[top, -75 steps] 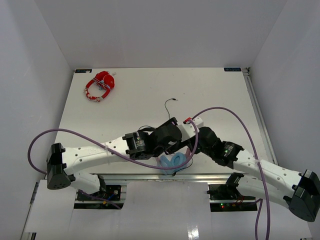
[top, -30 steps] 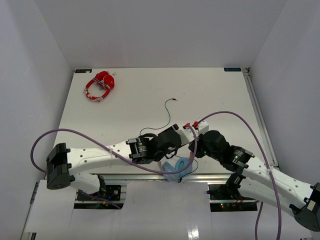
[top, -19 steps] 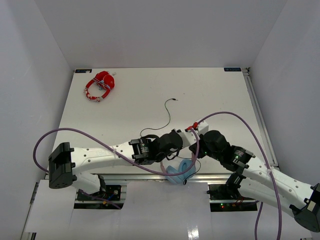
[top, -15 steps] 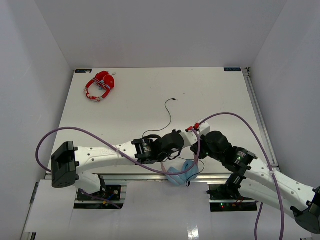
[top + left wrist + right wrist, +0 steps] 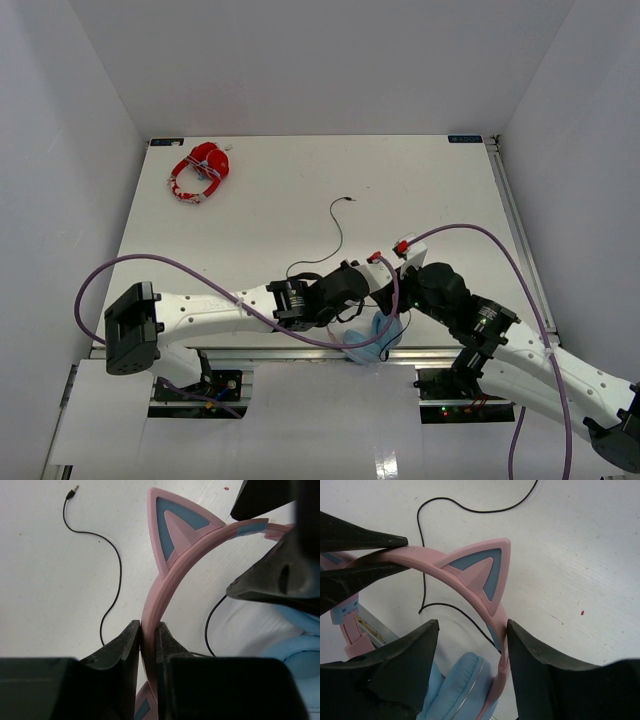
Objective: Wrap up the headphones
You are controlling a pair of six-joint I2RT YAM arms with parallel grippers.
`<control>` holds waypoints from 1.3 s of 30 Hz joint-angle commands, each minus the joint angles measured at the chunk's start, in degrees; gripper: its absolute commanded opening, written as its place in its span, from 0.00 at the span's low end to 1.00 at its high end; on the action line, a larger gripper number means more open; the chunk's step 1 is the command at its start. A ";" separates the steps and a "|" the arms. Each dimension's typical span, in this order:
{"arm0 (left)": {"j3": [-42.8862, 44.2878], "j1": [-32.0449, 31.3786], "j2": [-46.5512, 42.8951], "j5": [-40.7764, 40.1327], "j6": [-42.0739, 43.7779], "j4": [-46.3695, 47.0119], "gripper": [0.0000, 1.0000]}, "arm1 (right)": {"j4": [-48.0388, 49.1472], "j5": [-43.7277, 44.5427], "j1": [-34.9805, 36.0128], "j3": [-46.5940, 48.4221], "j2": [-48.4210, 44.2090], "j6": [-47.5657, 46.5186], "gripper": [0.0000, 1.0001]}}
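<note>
Red-and-white headphones (image 5: pixel 200 172) lie at the far left corner of the tabletop (image 5: pixel 450 190), well apart from the work and no part of it. Coming right, the left hand (image 5: pixel 148 628) has in the last second narrowed from a looser gap and now pinches the pink headband (image 5: pixel 167 575) of the headphones (image 5: pixel 378 335). These have drifted to the near edge of the tabletop, between the two arms, with a blue ear cup (image 5: pixel 462 682) hanging low. The thin black cable (image 5: pixel 118 572) is unwound and trails away across the tabletop to its plug (image 5: pixel 73 490). Further right, the right hand (image 5: pixel 471 630), clamped narrow a moment ago, has just spread. Its jaws stand wide on either side of the band just below a cat ear (image 5: pixel 480 575); whether either one touches the band I cannot tell. I read this as a handover: the left hand now anchors the headphones, freeing the right to take a new grip on the headband. The winding itself looks not yet begun.
</note>
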 commanded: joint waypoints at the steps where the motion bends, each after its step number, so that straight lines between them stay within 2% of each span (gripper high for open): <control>1: 0.42 -0.05 -1.42 -3.61 -4.15 2.45 0.00 | 9.00 -1.04 0.51 0.17 -1.12 2.15 0.67; 9: -0.68 -0.05 -5.70 -3.95 -7.22 2.36 0.00 | 9.45 4.49 0.43 -1.55 0.66 1.37 0.70; 16: -2.65 -0.04 -8.89 -6.28 -8.75 1.53 0.00 | 9.89 5.92 0.43 -2.13 0.55 1.41 0.70; 29: -4.15 -0.05 -12.66 -6.29 -10.98 1.29 0.00 | 13.20 3.46 0.43 -1.70 5.81 -0.02 0.59; 33: -4.24 -0.05 -12.78 -5.82 -11.29 1.30 0.00 | 14.02 3.81 0.43 -1.36 7.64 0.10 0.46; 37: -4.41 -0.05 -13.21 -5.33 -11.23 1.15 0.00 | 13.94 4.66 0.43 -0.51 8.61 0.54 0.10; 39: -4.26 -0.05 -13.31 -4.82 -10.73 0.30 0.00 | 13.59 4.23 0.43 -0.20 8.60 0.45 0.08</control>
